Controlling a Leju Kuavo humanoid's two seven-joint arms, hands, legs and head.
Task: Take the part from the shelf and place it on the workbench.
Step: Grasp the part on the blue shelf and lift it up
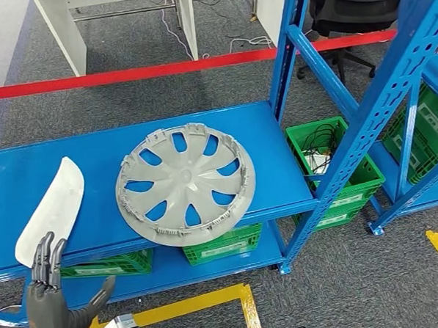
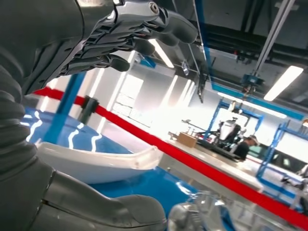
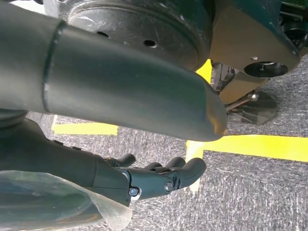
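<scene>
A white curved panel part (image 1: pixel 52 209) lies on the blue shelf (image 1: pixel 262 136) at its left end, reaching the front edge. My left hand (image 1: pixel 51 303) is raised just in front of and below it, fingers spread and thumb out, holding nothing. In the left wrist view the same white part (image 2: pixel 98 163) sits between the thumb (image 2: pixel 98 207) and the fingers (image 2: pixel 120 43), not touched. A large grey wheel cover (image 1: pixel 185 182) lies flat at the shelf's middle. My right hand (image 3: pixel 152 175) hangs over the carpet, fingers loosely extended and empty.
Green crates (image 1: pixel 333 169) stand under and right of the shelf, with blue uprights (image 1: pixel 380 104) at the right. Red tape (image 1: pixel 145 71) runs behind the shelf. Yellow floor lines (image 1: pixel 191 306) mark the carpet in front.
</scene>
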